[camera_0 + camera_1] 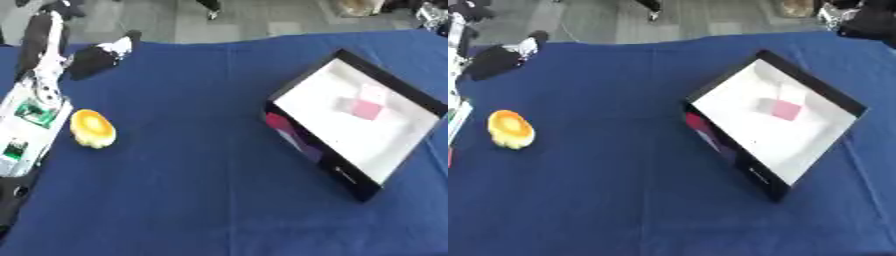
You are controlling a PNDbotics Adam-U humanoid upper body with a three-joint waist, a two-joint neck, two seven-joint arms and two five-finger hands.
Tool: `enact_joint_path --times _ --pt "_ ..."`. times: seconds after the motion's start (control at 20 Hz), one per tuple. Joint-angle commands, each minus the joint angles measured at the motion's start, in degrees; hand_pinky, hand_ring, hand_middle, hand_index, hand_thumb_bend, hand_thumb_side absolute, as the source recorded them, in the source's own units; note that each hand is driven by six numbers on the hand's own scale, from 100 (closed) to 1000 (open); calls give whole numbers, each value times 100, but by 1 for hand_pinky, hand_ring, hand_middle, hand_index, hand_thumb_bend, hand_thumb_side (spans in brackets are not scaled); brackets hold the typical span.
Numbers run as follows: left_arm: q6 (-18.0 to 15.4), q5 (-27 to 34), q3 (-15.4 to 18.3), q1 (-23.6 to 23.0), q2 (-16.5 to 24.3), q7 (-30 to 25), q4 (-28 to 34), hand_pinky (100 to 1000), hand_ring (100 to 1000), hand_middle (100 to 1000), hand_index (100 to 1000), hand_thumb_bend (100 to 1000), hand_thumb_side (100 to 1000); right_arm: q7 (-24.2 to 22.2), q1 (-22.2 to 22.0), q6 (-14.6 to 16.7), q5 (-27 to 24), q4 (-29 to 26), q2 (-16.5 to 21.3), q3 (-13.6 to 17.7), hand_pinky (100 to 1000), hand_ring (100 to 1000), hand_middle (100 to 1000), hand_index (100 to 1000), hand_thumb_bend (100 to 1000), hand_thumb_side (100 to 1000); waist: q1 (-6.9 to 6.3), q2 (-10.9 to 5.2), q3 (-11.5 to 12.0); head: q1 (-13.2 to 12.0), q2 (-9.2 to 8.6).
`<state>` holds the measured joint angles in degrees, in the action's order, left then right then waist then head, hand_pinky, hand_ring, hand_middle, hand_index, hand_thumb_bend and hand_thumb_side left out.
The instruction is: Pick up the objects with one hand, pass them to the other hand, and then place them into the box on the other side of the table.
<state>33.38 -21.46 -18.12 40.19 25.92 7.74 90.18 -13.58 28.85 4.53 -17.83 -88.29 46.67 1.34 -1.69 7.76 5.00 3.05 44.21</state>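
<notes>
A yellow-orange rounded object [92, 128] lies on the blue table [192, 190] at the left. A black-walled box [354, 120] with a white floor stands tilted at the right, and a pink piece [365, 108] lies inside it. My left arm [33, 110], white with green boards showing, runs up the left edge. Its black hand [92, 62], marked with a white patch, hangs at the far left corner, beyond the yellow object and apart from it. My right hand shows partly at the upper right corner.
Grey floor lies past the table's far edge. The dark shape [866, 22] of my right hand sits at the upper right corner, beyond the box. Bare blue cloth stretches between the yellow object and the box and across the near half.
</notes>
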Motion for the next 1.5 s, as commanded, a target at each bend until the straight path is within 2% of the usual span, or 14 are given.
enact_joint_path --times 0.05,0.35,0.8,1.15,1.5 --pt "46 246 -89 250 567 -264 -322 855 892 750 888 645 496 36 -29 11 -335 -86 351 194 1000 1000 1000 1000 100 210 -46 -138 -9 -176 -9" --pt "-246 779 -5 351 1436 -798 -732 860 891 760 888 687 493 -19 -112 -49 -782 -95 439 244 1000 1000 1000 1000 100 221 -54 -119 -36 -329 -9" --pt "-445 1335 198 28 2776 -1687 -452 880 904 781 891 772 435 -43 -148 -96 -910 -97 414 281 1000 1000 1000 1000 100 233 -51 -86 -87 -423 -9" --pt "-671 1507 260 -251 3296 -2409 -347 899 916 795 887 852 415 -20 -198 -112 -847 -81 426 289 1000 1000 1000 1000 100 228 -52 -81 -69 -406 -9" --pt "-809 1503 369 -493 3574 -3124 -187 902 918 789 871 917 327 -1 -243 -120 -786 -32 395 290 1000 1000 1000 1000 100 239 -45 -76 -42 -422 -9"
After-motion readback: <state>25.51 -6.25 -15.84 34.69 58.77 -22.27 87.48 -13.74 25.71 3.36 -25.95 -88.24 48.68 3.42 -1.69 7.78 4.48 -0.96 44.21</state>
